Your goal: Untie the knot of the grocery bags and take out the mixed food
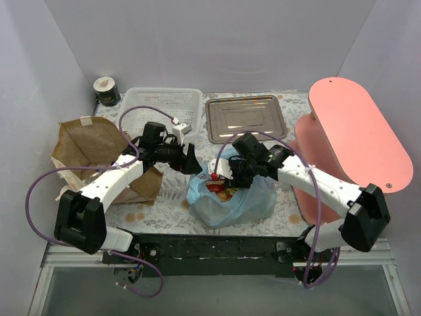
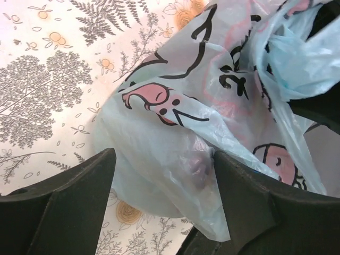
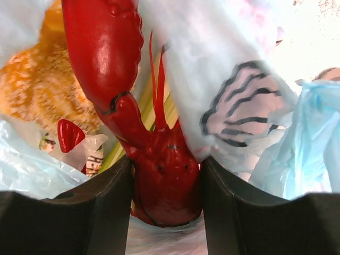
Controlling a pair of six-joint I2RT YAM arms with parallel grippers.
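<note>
Grasp on a glossy red toy lobster (image 3: 162,175) inside a thin translucent light-blue plastic carrier bag (image 1: 240,201) printed with cartoons, which sat on the fern-patterned table (image 1: 168,210) between the two arms. The right tool (image 3: 166,162) was clamped on the lobster's body, one finger against each flank. A large claw ran out of the top of the right wrist view, and the fingers cut off the lower body. Behind the lobster lay a rough orange cupcake-like piece (image 3: 32,90) and a pale yellow-green stalk (image 3: 170,111), both largely hidden. A small red-and-white item (image 3: 71,139) could not be identified. The left tool (image 2: 162,159) had its fingers apart on either side of a bulge of the carrier bag. Whether they pressed the film could not be told, and a dark shape (image 2: 199,167) inside the bulge was too blurred to name. A stiff brown paper bag (image 1: 89,145) sat at the far left, partly covered by the left arm. A white slotted plastic basket (image 1: 164,102) and a shallow metal tray (image 1: 245,118) stood beyond, well apart from the tools.
</note>
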